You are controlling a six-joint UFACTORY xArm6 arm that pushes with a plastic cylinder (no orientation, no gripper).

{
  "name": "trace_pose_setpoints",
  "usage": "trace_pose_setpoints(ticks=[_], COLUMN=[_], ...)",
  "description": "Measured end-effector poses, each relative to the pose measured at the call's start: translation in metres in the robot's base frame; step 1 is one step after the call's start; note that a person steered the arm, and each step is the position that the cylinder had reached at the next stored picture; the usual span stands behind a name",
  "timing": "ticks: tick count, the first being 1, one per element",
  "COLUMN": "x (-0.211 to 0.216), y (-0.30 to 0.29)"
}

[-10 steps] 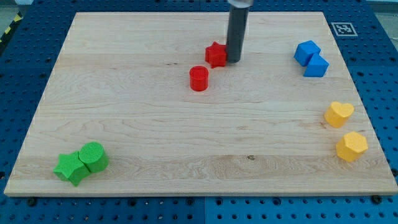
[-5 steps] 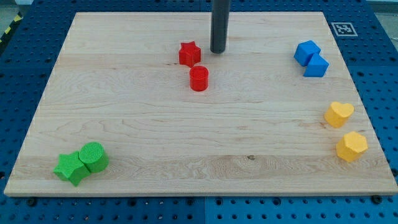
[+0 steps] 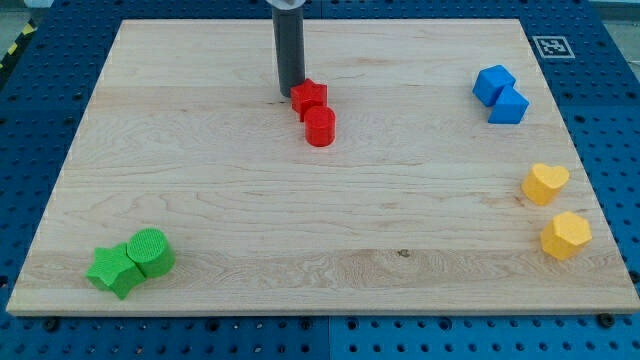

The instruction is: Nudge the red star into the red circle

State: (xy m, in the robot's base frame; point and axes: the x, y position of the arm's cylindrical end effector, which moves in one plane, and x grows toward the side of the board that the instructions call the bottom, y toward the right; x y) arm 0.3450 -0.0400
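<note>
The red star (image 3: 309, 96) lies on the wooden board (image 3: 250, 200) near the view's top centre. It touches the red circle (image 3: 320, 127), which sits just below it and slightly to the right. My tip (image 3: 291, 92) is at the star's upper left edge, touching it or very close to it. The dark rod rises straight up out of the view's top.
Two blue blocks (image 3: 500, 93) sit together at the view's upper right. A yellow heart (image 3: 545, 183) and a yellow hexagon (image 3: 566, 235) lie at the right edge. A green star (image 3: 113, 269) and green circle (image 3: 150, 250) touch at the lower left.
My tip moved from the star's right side, over the top, to its upper left. The red star was pushed left, then slid right and down against the red circle.
</note>
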Motion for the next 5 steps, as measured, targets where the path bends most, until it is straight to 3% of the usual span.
trace_pose_setpoints(ticks=[3,5], x=[0.015,-0.033], y=[0.017,0.017])
